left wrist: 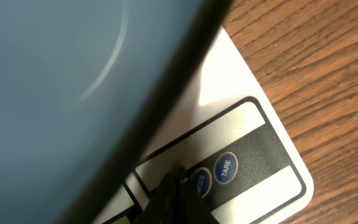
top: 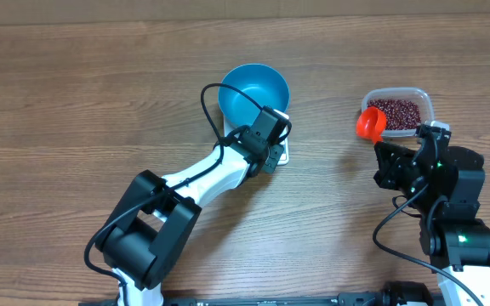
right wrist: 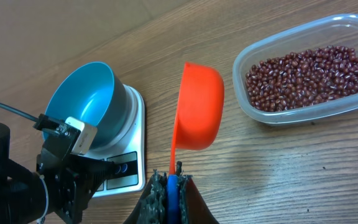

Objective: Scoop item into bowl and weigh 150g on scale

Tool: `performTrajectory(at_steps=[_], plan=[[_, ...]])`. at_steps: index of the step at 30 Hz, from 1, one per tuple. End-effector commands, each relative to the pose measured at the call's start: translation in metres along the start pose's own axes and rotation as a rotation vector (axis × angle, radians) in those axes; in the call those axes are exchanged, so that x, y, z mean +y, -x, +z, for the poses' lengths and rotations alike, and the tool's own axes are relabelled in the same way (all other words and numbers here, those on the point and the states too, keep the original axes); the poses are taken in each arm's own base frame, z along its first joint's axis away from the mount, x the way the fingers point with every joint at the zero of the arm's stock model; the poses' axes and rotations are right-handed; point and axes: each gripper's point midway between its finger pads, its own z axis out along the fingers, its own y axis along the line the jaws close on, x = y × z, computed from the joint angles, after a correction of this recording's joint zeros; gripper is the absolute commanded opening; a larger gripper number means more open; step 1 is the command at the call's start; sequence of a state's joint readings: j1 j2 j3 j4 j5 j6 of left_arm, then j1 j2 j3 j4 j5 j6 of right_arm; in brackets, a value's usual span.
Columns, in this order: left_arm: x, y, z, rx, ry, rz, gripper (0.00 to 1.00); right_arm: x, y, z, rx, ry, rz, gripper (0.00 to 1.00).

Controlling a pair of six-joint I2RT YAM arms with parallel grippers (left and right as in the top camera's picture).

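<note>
The blue bowl [top: 255, 92] stands on the white scale [top: 282, 156] and shows no beans inside [right wrist: 86, 102]. My left gripper [top: 270, 150] is shut, its tip [left wrist: 178, 182] down on the scale's button panel [left wrist: 253, 146] right beside the MODE button, under the bowl's wall [left wrist: 61, 81]. My right gripper [right wrist: 170, 182] is shut on the blue handle of an orange scoop [right wrist: 199, 106], which hangs over the table between the scale [right wrist: 132, 134] and the tub. The item, dark red beans [right wrist: 309, 74], lies in the clear tub [top: 395, 114].
The clear plastic tub [right wrist: 291, 118] sits at the right, close to the orange scoop [top: 370, 124]. A black cable loops from the left arm over the bowl's rim [top: 215, 93]. Bare wooden table [top: 75, 102] spreads to the left and front.
</note>
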State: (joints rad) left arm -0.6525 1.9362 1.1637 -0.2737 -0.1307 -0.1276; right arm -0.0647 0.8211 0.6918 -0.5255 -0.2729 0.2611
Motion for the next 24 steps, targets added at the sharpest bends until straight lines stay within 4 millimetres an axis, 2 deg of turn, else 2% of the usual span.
performTrajectory(at_steps=[1,6,12,15,20,24], plan=[[0.000,-0.023,0.020,0.078,-0.003,-0.002,0.04,0.003,0.013,-0.006,-0.034,-0.003,-0.015,0.04],[0.000,-0.017,0.015,0.062,-0.005,-0.004,0.04,0.003,0.013,-0.006,-0.034,-0.003,-0.015,0.04],[0.000,0.011,-0.019,0.013,-0.012,-0.010,0.04,0.003,0.011,-0.006,-0.028,-0.004,-0.013,0.04],[0.001,0.032,-0.047,-0.041,-0.019,-0.017,0.04,0.003,0.011,-0.006,-0.028,-0.004,-0.013,0.04],[0.006,0.065,-0.103,-0.175,-0.034,-0.035,0.04,0.006,0.010,-0.006,-0.020,0.017,-0.013,0.04],[0.025,0.072,-0.146,-0.233,-0.002,-0.061,0.04,0.010,0.009,-0.006,-0.013,0.038,-0.013,0.04]])
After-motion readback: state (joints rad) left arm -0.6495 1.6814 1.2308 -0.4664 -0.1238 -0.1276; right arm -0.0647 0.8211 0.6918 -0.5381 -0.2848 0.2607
